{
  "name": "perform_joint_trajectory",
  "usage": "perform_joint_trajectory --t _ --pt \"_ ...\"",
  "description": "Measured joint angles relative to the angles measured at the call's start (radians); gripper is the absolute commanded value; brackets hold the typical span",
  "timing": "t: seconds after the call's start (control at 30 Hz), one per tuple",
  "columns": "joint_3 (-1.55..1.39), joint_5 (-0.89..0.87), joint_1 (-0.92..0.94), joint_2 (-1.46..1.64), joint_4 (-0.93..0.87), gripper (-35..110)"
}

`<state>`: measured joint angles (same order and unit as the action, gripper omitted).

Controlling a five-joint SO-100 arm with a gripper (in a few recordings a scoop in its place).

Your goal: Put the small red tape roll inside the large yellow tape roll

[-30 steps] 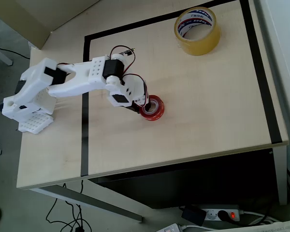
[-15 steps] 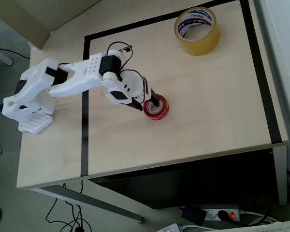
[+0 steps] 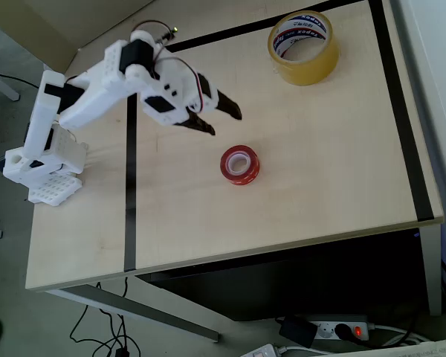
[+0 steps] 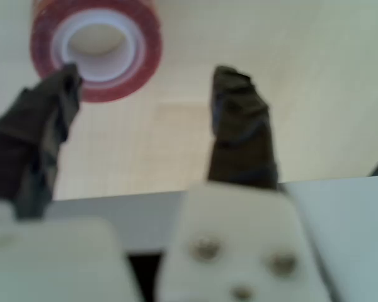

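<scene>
Pale wood-grain table point(image 3: 320, 186), edged by black tape lines point(image 3: 130, 171), is seen from the overhead view with a white arm point(image 3: 97, 93) reaching in from nine o'clock. The gripper point(image 3: 221, 119) is held above the tabletop, its dark fingers point(image 3: 229, 108) spread wide with nothing between them. The small red tape roll point(image 3: 240, 164) is seen lying flat on the bare wood near the middle of the table, at about five o'clock from the gripper and clear of it. The large yellow tape roll point(image 3: 302, 46) is set flat near the table's far edge, at roughly one o'clock from the red roll and well apart from it. Red and blue lettering is printed on its white inner core, but the wording is too small to be read with confidence. In the wrist view, the small red tape roll point(image 4: 96, 49) is shown at eleven o'clock, its white core facing up, with the left fingertip point(image 4: 57, 100) overlapping its lower edge in the picture; the gripper point(image 4: 150, 82) is blurred there. A power strip point(image 3: 340, 329) with a lit red switch is seen on the floor below.
</scene>
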<state>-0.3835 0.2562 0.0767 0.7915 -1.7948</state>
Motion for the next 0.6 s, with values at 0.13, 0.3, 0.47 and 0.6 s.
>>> perform_joint_trajectory --t 0.13,0.3,0.47,0.6 --pt "0.063 0.0 -0.021 -0.002 0.0 21" --pt "0.262 0.005 -0.072 -0.06 0.0 21" --pt "0.307 0.018 -0.104 -0.106 0.069 20" --pt "0.307 0.018 -0.156 -0.146 0.107 20"
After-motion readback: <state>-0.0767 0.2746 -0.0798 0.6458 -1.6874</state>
